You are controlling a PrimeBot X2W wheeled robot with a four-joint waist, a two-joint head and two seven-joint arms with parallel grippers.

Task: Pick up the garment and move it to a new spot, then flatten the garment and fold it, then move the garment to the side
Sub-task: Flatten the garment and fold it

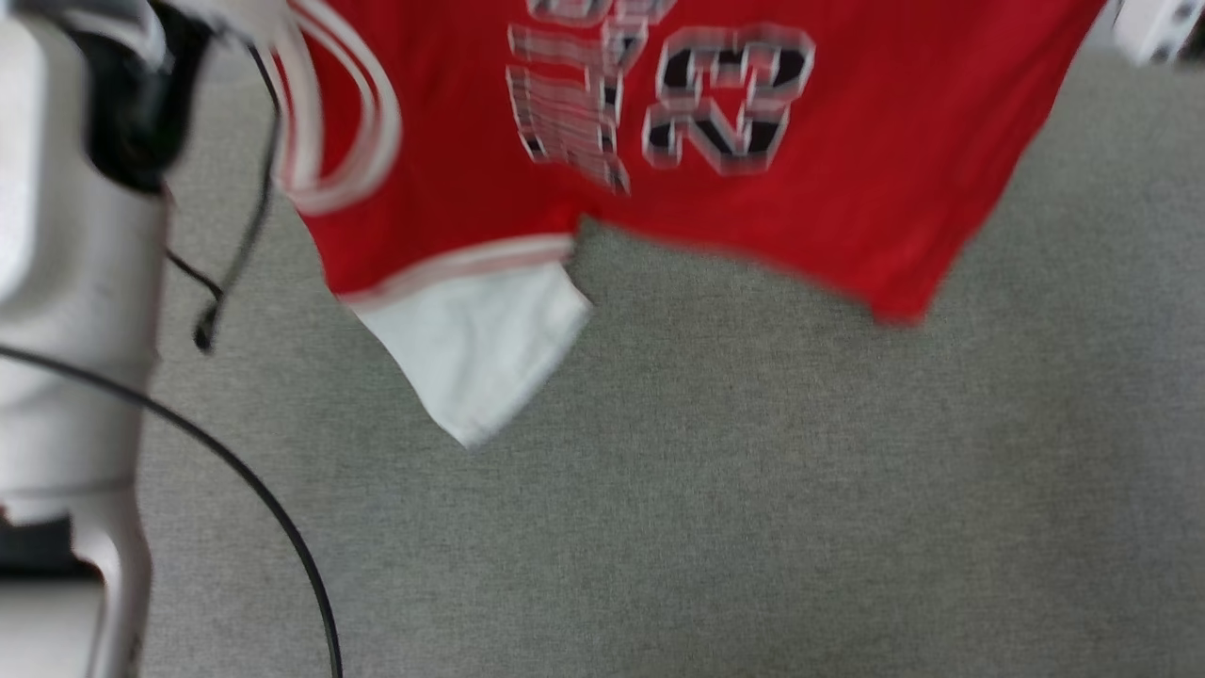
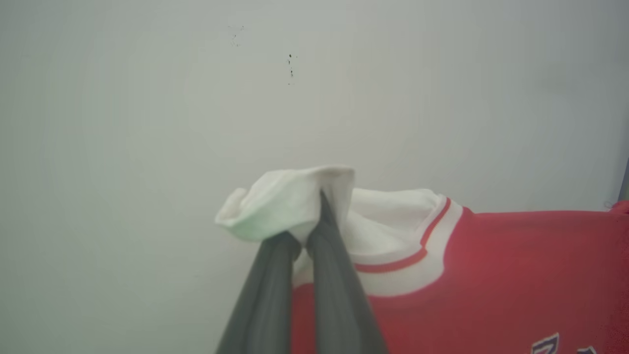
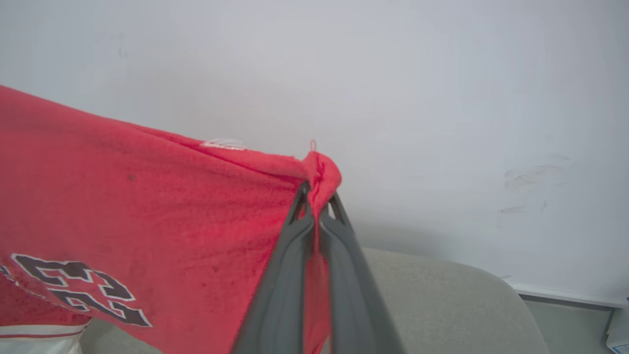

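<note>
- Garment [image 1: 715, 113] hangs spread above grey padded surface [image 1: 753, 490], stretched btwn both tools.
- Left tool [image 2: 312, 220] pinched tight on white corner; right tool [image 3: 318, 194] pinched on red corner.
- Head view blurred; garment's top edge cut off there.

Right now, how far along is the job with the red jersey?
Done: the jersey is picked up, hanging above the grey surface. In hand: the left end effector pinches a white edge and the right end effector a red corner, spreading it. Left: laying it down, flattening, folding, moving it aside.
</note>
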